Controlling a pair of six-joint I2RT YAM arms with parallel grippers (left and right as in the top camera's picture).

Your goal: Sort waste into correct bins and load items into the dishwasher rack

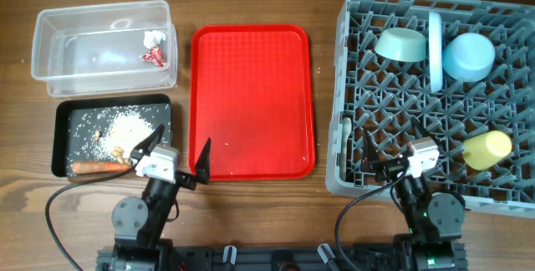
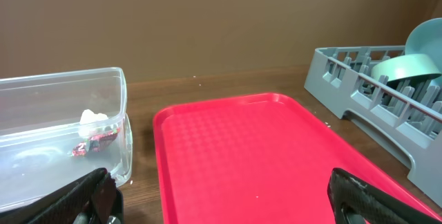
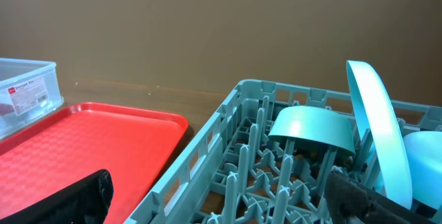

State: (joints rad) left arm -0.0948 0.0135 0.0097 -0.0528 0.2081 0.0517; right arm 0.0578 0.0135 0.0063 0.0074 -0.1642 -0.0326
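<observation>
The wrapper (image 1: 154, 55) lies in the clear tub (image 1: 50, 37), rice scraps (image 1: 129, 126) and carrot (image 1: 99, 167) in the black tray (image 1: 63, 141), dishes (image 1: 399, 45) in the rack (image 1: 359, 95); left claw (image 1: 184, 139) and right claw (image 1: 391, 137) gape wide, empty, and a careless left swing could clip that tray, scattering rice.

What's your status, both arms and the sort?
Left gripper and right gripper open, empty. Wrapper in clear tub; scraps and carrot in black tray. Green bowl, plate, blue bowl, cup racked. Nothing blocking.
</observation>
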